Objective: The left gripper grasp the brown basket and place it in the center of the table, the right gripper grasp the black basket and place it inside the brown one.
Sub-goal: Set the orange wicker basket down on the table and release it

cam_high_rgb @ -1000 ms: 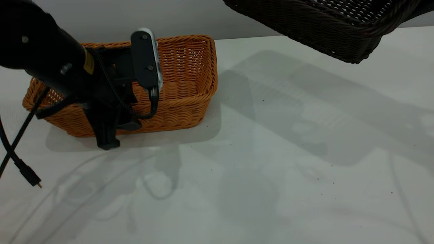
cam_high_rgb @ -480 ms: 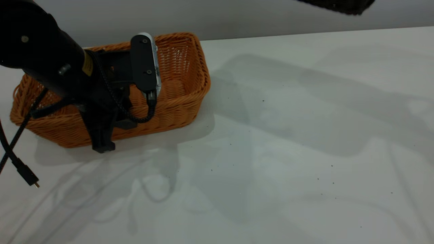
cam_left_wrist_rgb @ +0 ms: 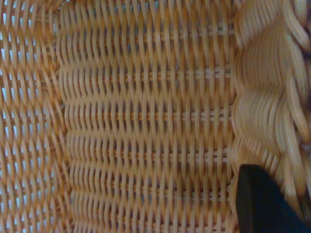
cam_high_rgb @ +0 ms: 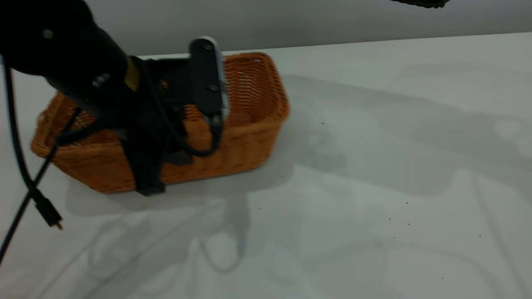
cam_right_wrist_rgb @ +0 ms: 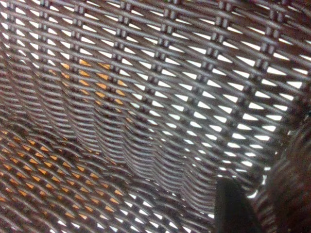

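Observation:
The brown basket is at the left of the table, low over or on its surface. My left gripper is shut on its near long wall, one finger outside and one inside. The left wrist view shows the basket's inner weave and one black finger by the braided rim. Only a sliver of the black basket shows, at the top right edge, high above the table. The right wrist view is filled with its dark weave, with one finger against the wall. Orange shows through the gaps.
A loose black cable with a plug hangs from the left arm near the table's left front. Broad shadows lie across the white tabletop to the right of the brown basket.
The black basket rose out of the top right of the view. The left gripper and the brown basket first shifted left, then moved right toward the middle of the table.

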`<state>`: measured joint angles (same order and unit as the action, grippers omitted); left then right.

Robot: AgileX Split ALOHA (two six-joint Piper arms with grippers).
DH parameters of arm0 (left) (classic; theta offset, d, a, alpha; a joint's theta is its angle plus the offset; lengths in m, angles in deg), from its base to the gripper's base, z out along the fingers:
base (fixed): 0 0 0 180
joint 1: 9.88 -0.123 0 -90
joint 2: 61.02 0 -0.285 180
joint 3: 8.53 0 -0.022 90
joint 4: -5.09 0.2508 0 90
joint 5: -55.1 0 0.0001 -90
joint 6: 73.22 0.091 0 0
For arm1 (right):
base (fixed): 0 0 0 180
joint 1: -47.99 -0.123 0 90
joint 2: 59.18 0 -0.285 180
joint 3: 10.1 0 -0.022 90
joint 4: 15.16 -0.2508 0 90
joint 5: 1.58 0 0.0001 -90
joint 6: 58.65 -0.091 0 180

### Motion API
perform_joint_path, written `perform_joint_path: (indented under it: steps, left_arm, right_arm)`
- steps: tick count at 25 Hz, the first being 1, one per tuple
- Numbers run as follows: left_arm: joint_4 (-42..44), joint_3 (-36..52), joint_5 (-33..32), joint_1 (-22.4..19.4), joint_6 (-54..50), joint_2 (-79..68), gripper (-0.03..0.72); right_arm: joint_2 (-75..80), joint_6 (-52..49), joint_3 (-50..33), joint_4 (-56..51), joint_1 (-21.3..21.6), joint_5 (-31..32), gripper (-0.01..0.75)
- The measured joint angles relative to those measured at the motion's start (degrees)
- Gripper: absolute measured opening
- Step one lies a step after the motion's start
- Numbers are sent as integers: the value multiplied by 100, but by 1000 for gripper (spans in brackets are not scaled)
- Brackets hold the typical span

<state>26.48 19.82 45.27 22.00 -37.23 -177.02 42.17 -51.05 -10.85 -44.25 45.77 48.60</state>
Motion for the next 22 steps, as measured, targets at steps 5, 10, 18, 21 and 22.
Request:
perform_joint_path:
  steps: [5,10,18,21,22]
  left_arm:
    - [-176,0,7,541,0,-9,94]
    - [-349,0,11,989,-311,-13,94]
    - [-337,-5,137,1563,-829,-108,94]
    - [-318,-5,137,1712,-829,-192,94]
    - [-318,-5,156,1750,-858,-217,94]
  right_arm:
    - [0,7,0,0,0,0,288]
    - [0,13,0,0,-5,0,288]
    - [0,18,-5,-23,-5,-5,288]
    - [0,30,-5,-23,-5,-5,288]
    - [0,30,-5,-23,-5,-5,288]
